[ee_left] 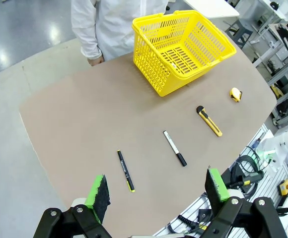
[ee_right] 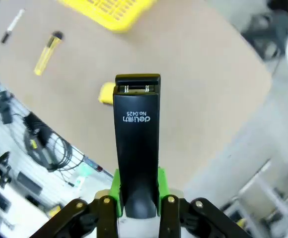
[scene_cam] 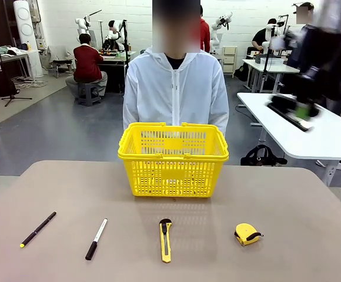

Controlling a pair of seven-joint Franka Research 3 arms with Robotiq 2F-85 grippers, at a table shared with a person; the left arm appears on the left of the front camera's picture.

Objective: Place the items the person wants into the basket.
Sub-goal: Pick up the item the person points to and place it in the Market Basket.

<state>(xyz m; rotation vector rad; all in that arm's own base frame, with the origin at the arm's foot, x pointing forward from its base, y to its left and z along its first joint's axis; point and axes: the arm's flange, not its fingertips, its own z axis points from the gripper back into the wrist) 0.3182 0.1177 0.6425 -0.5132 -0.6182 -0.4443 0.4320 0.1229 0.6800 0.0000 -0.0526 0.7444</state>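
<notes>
You're hovering open left fingers, likely readying for the pen at the basket's eight o'clock, right fingers gripping a stapler.

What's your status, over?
Left gripper open above the table. Right gripper shut on a black stapler. Pen and tape measure on the table, outside the basket. Marker and utility knife lie between them.

The front view looks across the tan bench at the yellow lattice plastic basket. Both wrist views look down from high on that bench and basket, the right past a black stapler.
</notes>
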